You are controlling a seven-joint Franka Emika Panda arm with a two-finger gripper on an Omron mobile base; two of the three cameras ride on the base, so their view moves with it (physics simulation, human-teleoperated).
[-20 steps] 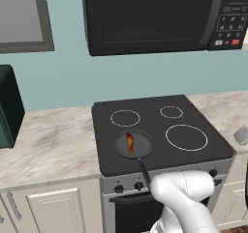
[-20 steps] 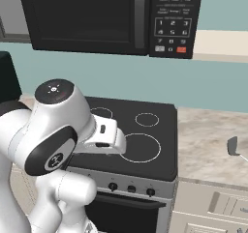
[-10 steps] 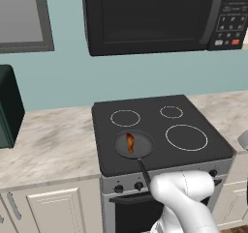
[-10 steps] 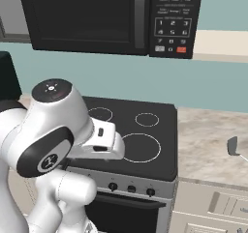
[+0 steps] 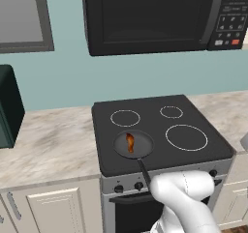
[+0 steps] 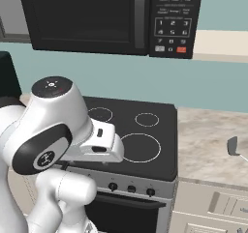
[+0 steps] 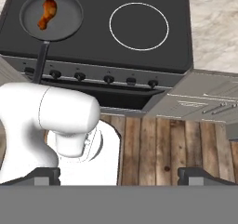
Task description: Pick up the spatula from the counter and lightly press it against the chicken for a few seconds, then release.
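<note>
One tool point(image 7: 120, 174): its two tips are standing wide apart at the bottom edge of the hand view, gripping nothing, and looking down at the wooden floor point(image 7: 162, 144) in front of the stove point(image 7: 93, 42).

One spatula point(image 6: 233, 146): its grey blade is lying on the table point(image 6: 208, 130) at the right edge of the right base view, well apart from the stove point(image 6: 162, 145). The grey sliver point(image 5: 244, 141) at the right edge of the left base view is part of the robot's arm.

One chicken point(image 5: 130, 142) piece, orange-brown: it is lying inside the pan point(image 5: 143, 146) near the middle of the left base view, and in the upper left of the hand view point(image 7: 47, 11).

One pan point(image 7: 65, 21), round and dark: it is sitting on the front left burner, its handle pointing toward the stove's knob row.

One stove point(image 5: 155, 116), black, with four white burner rings.

One microwave point(image 5: 145, 17) is hanging above the stove, across the top of both base views point(image 6: 87, 19).

Marbled table point(image 5: 53, 140) is running along both sides of the stove.
</note>
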